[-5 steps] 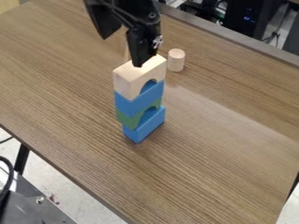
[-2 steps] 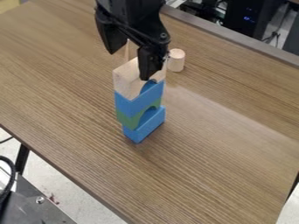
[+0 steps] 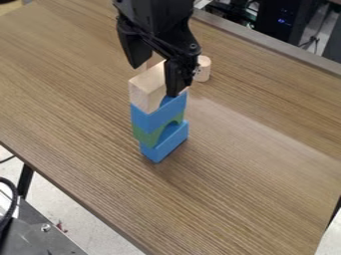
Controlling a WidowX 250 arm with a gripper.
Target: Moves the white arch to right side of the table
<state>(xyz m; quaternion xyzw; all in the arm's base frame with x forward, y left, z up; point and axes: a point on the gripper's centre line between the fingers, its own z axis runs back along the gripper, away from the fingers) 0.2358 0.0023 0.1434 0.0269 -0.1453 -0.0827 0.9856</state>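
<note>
The end effector occludes part of the white arch, including a portion of its opening, and one side of the wooden cylinder; the top edge truncates the robot arm, the bottom edge the table.

White arch: pale, bare wood; upright, span level, opening downward, partly hidden on its right; seated on the upper blue block, atop a stack; table: brown, wood-grained top, flat beneath the stack.
</note>
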